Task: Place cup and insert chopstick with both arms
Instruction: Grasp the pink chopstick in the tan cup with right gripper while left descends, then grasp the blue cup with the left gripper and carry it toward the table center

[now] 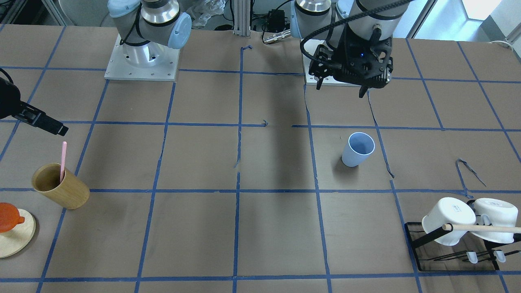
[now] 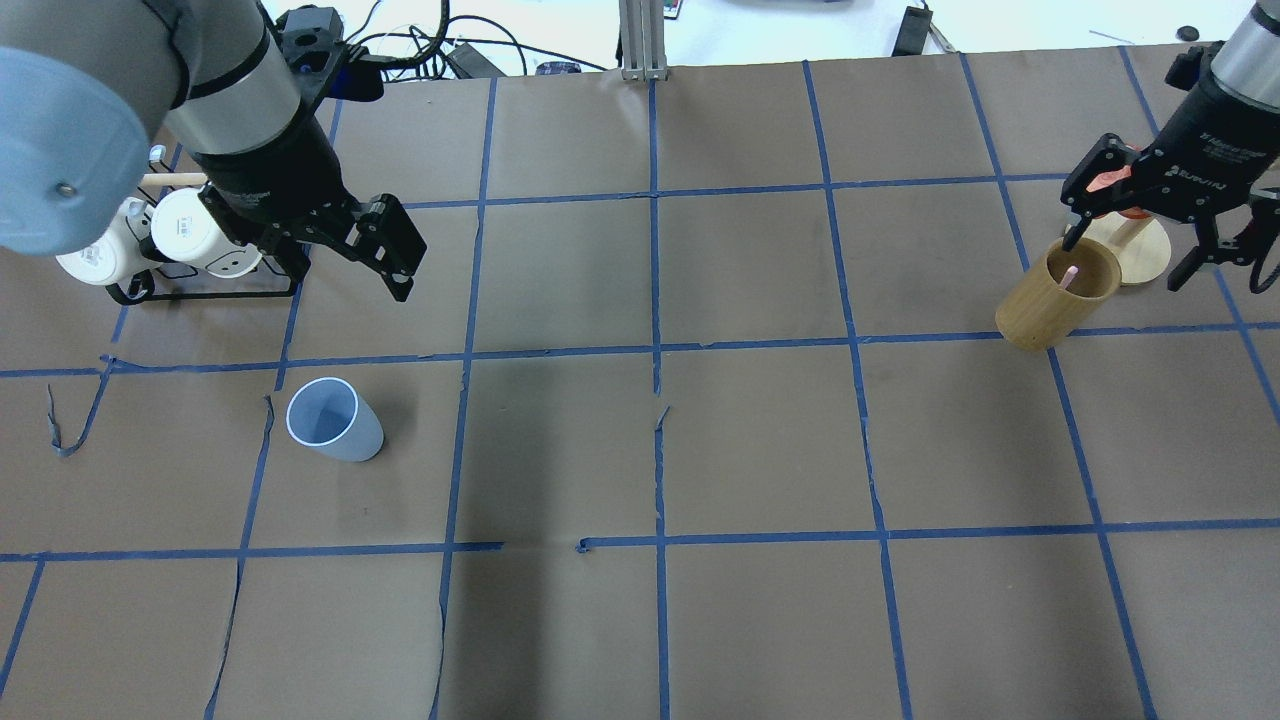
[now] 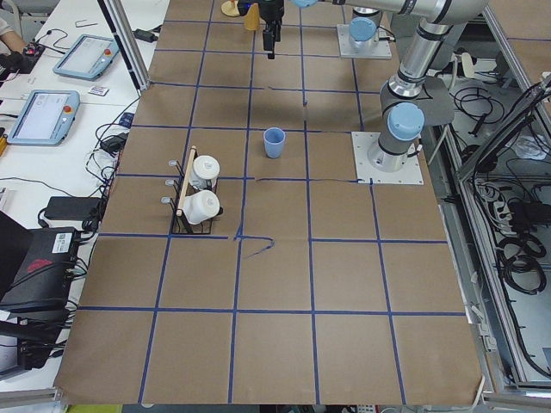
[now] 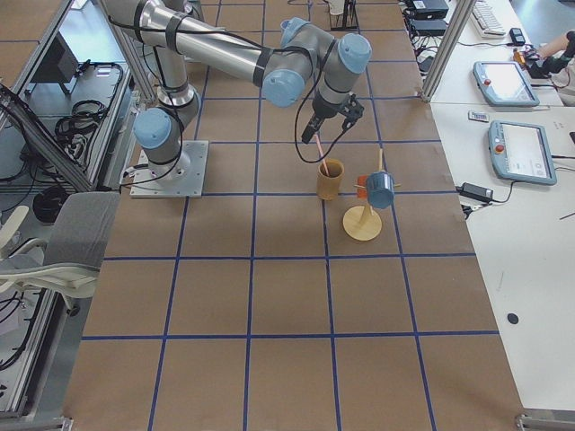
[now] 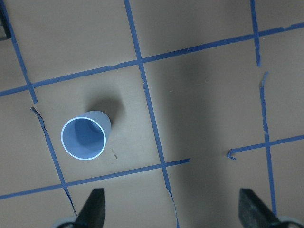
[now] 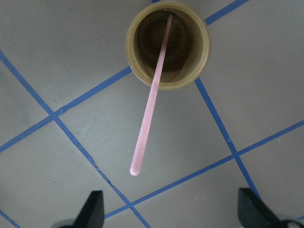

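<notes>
The light-blue cup (image 1: pixel 358 149) stands upright on the brown table, also in the overhead view (image 2: pixel 334 420) and the left wrist view (image 5: pixel 85 137). My left gripper (image 2: pixel 350 268) hangs open and empty above the table, back from the cup; its fingertips (image 5: pixel 95 209) stand wide apart. The pale-pink chopstick (image 6: pixel 152 99) leans inside a tan wooden cup (image 6: pixel 167 45), also seen in the front view (image 1: pixel 63 160). My right gripper (image 2: pixel 1125 258) is open directly above the wooden cup (image 2: pixel 1058 294), apart from the stick.
A black mug rack (image 1: pixel 415 244) with two white mugs and a wooden dowel stands near the table's left end (image 2: pixel 200 295). A round wooden stand (image 1: pixel 16 240) with an orange piece sits beside the wooden cup. The arm bases (image 1: pixel 142 61) are at the back.
</notes>
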`<state>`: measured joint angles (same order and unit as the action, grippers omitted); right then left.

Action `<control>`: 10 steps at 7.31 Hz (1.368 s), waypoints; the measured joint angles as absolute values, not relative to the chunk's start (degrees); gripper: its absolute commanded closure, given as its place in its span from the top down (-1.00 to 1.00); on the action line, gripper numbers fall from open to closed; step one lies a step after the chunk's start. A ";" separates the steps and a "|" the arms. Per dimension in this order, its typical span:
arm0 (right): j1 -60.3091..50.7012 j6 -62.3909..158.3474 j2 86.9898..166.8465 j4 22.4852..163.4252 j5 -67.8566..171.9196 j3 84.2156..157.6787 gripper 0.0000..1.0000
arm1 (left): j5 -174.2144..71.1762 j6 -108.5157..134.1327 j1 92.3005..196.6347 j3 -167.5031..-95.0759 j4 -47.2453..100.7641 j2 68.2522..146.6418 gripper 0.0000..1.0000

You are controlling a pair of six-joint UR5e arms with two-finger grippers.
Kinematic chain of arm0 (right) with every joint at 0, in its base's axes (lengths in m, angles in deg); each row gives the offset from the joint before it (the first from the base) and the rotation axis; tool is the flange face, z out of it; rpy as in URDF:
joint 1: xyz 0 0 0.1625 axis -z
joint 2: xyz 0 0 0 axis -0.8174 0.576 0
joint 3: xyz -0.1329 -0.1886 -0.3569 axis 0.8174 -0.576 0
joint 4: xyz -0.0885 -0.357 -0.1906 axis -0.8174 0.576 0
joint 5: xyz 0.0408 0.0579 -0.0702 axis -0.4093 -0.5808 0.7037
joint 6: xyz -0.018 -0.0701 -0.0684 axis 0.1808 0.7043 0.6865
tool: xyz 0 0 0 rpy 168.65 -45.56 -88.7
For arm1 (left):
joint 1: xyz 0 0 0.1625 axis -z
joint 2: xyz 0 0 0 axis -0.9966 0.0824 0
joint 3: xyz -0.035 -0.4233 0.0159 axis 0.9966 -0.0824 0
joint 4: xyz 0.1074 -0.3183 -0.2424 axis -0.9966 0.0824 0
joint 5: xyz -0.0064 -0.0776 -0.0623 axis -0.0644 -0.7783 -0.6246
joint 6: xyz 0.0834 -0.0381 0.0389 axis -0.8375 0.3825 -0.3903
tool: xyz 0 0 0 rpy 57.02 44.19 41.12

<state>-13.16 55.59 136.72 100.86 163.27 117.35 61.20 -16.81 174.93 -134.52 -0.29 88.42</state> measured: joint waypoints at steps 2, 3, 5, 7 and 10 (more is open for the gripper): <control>-13.12 53.16 133.73 104.02 161.17 117.44 0.80 | 61.28 -21.12 170.05 -146.46 -15.11 89.02 1.00; -13.11 51.47 132.84 104.77 160.15 117.61 0.67 | 61.22 -22.35 168.48 -151.07 -20.30 89.45 1.00; -13.11 49.42 132.13 105.26 158.10 118.26 0.07 | 61.46 -22.84 167.51 -157.21 -26.10 90.29 0.50; -13.11 48.60 132.02 105.16 157.36 118.42 -0.15 | 61.70 -23.16 167.18 -159.58 -27.88 90.78 -0.54; -13.11 48.43 132.01 104.96 157.45 118.42 -0.25 | 61.66 -23.32 166.97 -160.64 -28.42 91.89 -1.00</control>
